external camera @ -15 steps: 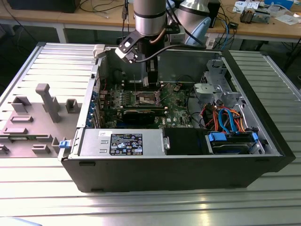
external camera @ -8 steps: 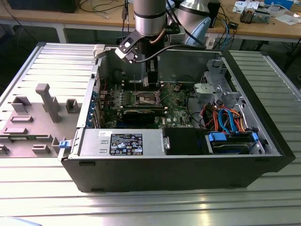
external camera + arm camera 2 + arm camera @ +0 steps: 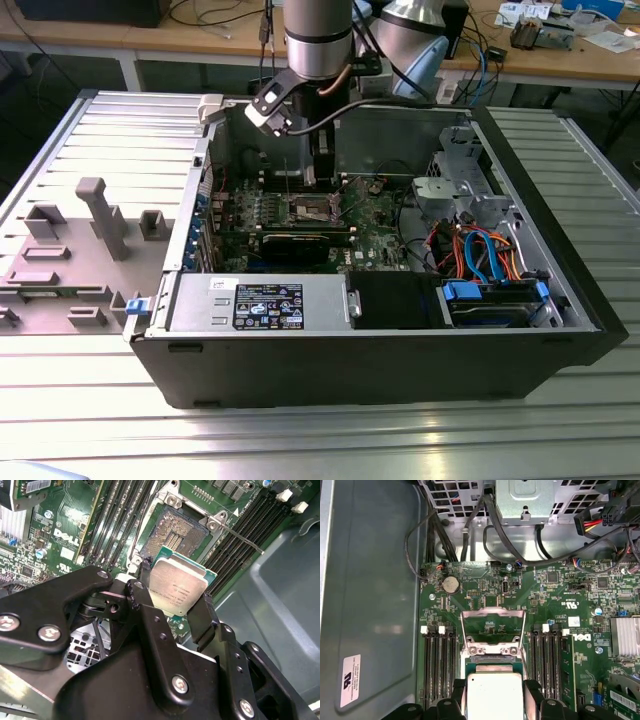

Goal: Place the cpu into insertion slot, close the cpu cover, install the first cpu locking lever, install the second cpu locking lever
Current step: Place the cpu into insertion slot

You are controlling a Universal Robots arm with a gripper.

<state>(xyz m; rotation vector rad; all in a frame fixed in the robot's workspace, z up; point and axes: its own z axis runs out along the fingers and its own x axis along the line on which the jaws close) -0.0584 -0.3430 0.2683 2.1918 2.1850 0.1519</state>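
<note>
tool (image 3: pixel 177 587): pressed in on the cpu from two opposite edges, one black finger (image 3: pixel 202 617) on each side; in the exterior view it hangs on the arm (image 3: pixel 318 40), which enters at 12 o'clock and reaches down into the open case (image 3: pixel 400 370).
cpu (image 3: pixel 179 586): pinched in the tool with its dull silver top facing the camera in both wrist views (image 3: pixel 494 695). It is held clear of the board and not seated.
insertion slot (image 3: pixel 175 532): bare, with its dark, faintly golden contact field showing inside the silvery rim. The held chip overlaps one corner of it in the second wrist view.
cpu cover (image 3: pixel 492 612): swung open, standing up from the socket in the first wrist view, with green board visible through its window.
locking lever (image 3: pixel 242 540): a thin metal rod, unlatched, sticking out across the nearby memory slots (image 3: pixel 252 522).
motherboard (image 3: pixel 380 228): lies flat on the case floor. Long dark memory slots flank the socket on both sides.
power supply (image 3: pixel 260 300): at 6 o'clock from the motherboard in the exterior view.
blue drive bay (image 3: pixel 490 300): at about 4 o'clock from the motherboard, with coloured cables above it.
fixture plate (image 3: pixel 90 230): grey, at 9 o'clock from the case.
table (image 3: pixel 300 440): ribbed metal, carrying the case and the plate.
</note>
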